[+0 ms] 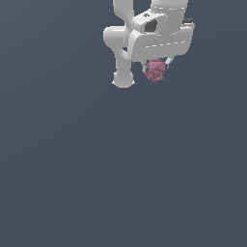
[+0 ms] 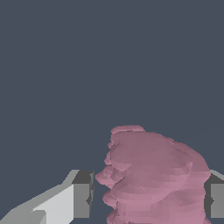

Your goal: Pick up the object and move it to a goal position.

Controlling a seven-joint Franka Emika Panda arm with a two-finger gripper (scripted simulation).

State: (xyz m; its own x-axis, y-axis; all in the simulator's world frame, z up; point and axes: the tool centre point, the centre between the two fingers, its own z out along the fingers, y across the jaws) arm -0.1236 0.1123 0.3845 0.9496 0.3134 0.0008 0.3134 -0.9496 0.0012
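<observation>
The object [image 1: 155, 71] is a small pink, bumpy, berry-like blob sitting just under the white hand of the arm, near the top of the exterior view. My gripper [image 1: 157, 65] straddles it, one finger on each side. In the wrist view the object [image 2: 153, 175] fills the space between the two fingers [image 2: 82, 199]. One pad presses its side and the other is at its lumpy edge. My gripper [image 2: 148, 199] is shut on the object.
A plain dark grey-blue ground fills both views. The white arm links and wrist [image 1: 123, 43] hang over the upper middle of the exterior view. No goal marker shows.
</observation>
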